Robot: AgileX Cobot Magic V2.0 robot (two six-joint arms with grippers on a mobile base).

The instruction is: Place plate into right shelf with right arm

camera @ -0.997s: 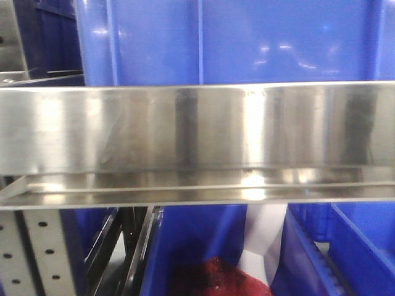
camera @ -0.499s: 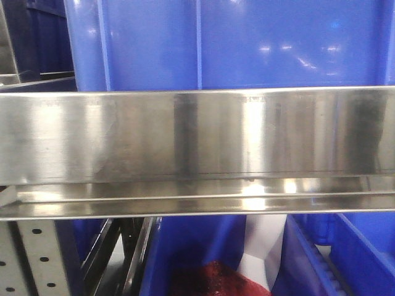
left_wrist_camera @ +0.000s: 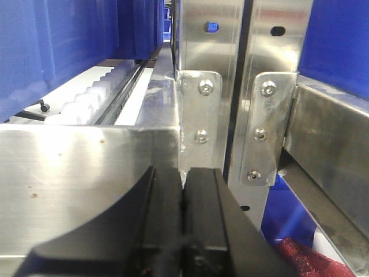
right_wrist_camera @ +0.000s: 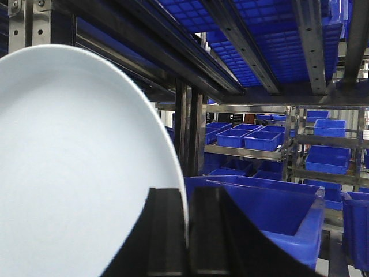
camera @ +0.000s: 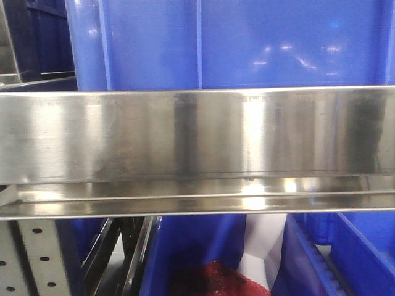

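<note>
In the right wrist view the white plate (right_wrist_camera: 75, 167) fills the left half, held on edge by its rim. My right gripper (right_wrist_camera: 187, 199) is shut on that rim, one black finger on each side. The plate hangs under the dark rails of the right shelf (right_wrist_camera: 173, 52), above a blue bin (right_wrist_camera: 271, 208). In the front view a broad steel rail of the right shelf (camera: 197, 135) spans the frame with blue bins above and below. My left gripper (left_wrist_camera: 183, 176) is shut with nothing in it, close to a steel rail and a bolted upright (left_wrist_camera: 199, 115).
More steel racks with several blue bins (right_wrist_camera: 253, 135) stand farther back on the right. A red mesh item (camera: 213, 280) and something white (camera: 265, 240) lie in the lower bin of the front view. A perforated upright (camera: 34, 259) stands at the lower left.
The front view shifted slightly between one second and half a second ago: the steel rail moved a little left and down in frame. Since then nothing has visibly moved.
</note>
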